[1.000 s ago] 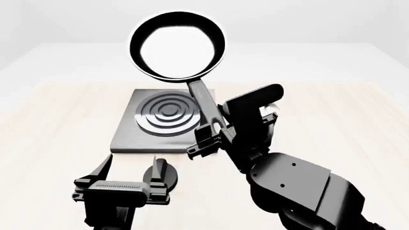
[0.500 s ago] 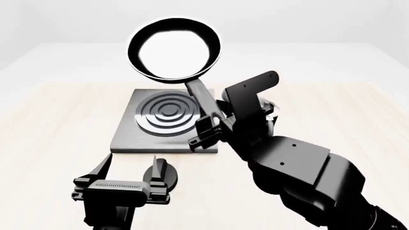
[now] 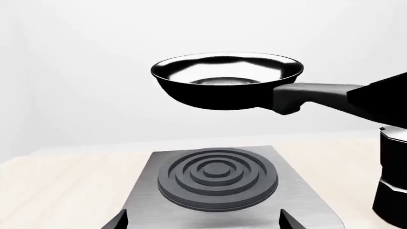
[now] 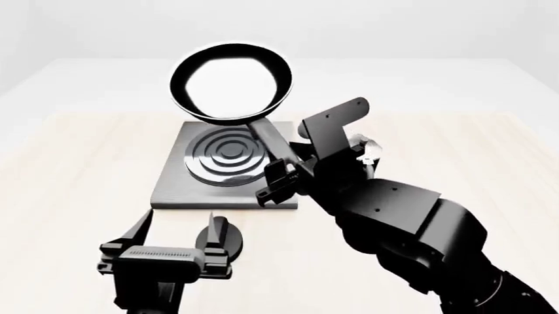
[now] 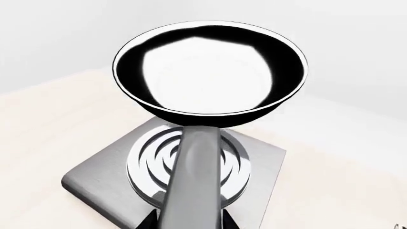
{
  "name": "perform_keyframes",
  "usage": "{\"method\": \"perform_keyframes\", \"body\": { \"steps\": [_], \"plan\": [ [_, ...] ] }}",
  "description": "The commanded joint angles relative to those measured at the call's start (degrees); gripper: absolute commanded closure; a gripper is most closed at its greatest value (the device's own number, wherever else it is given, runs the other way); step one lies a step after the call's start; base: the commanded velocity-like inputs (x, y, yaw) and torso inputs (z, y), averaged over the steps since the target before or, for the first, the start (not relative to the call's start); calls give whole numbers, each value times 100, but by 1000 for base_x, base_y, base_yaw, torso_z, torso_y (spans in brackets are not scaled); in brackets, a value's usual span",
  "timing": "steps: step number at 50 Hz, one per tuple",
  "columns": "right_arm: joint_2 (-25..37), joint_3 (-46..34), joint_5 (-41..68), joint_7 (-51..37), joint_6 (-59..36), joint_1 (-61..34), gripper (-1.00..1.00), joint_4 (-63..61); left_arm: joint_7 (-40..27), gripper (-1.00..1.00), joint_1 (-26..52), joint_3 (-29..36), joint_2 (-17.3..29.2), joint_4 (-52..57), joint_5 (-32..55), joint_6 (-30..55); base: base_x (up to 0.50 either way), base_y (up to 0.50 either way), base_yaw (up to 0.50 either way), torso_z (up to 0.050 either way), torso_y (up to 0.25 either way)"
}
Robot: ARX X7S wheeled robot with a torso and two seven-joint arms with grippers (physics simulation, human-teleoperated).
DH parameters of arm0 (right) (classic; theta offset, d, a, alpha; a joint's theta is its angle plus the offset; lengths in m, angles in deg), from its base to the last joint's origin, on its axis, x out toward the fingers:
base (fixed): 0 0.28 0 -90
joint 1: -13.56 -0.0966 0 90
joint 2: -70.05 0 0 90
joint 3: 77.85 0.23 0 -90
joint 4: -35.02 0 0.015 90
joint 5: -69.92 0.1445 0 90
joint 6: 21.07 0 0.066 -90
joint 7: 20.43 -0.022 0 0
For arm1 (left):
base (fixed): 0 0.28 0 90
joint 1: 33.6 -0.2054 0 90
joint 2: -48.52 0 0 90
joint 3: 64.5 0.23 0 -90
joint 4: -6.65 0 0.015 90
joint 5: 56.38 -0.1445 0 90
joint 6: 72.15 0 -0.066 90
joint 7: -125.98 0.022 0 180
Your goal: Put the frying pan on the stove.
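Your right gripper (image 4: 277,175) is clamped on the long handle of the frying pan (image 4: 230,82), holding the pan in the air above the stove (image 4: 226,170), clear of its dark ring burner (image 4: 229,156) and shifted toward the stove's far edge. Your left gripper (image 4: 166,248) sits on the near side of the stove, fingers spread wide and holding nothing.

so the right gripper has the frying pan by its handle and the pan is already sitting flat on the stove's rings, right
Not quite. The right gripper does hold the frying pan by its handle, but the pan is not on the stove. The left wrist view shows it in the air above the ring burner, with a clear gap between them.
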Motion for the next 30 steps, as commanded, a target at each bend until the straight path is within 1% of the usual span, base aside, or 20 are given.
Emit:
{"method": "perform_keyframes", "body": {
  "steps": [1,13,16,30],
  "plan": [
    [-139,88,-444,108,133,-173,100,180,-17,-100,9,-10,28,17,13,6,0,0,0,0,0],
    [-200,79,-391,146,64,-296,100,316,-29,-100,44,-5,37,4,26,23,0,0,0,1,3],
    [-161,56,-325,98,-76,-365,100,113,-26,-100,44,6,26,-32,21,-1,0,0,0,0,3],
    [-259,62,-336,205,-50,-456,100,627,-49,-100,14,24,37,15,33,-16,0,0,0,1,1]
  ]
}}
